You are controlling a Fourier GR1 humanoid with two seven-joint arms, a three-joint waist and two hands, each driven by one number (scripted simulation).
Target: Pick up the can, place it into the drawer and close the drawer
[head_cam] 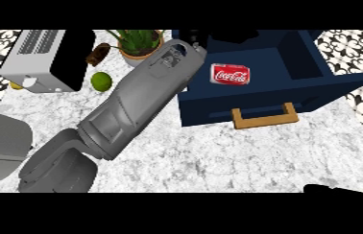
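one red cola can [230, 75] lies on its side inside open navy-blue drawer [212, 106] | left hand [191, 37] at drawer's rear-left corner, open or curled: cannot tell | risk: closing now jams drawer against wrist

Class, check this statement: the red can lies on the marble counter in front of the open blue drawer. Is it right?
Not quite. The red can lies inside the open blue drawer, not in front of it, as the head view shows.
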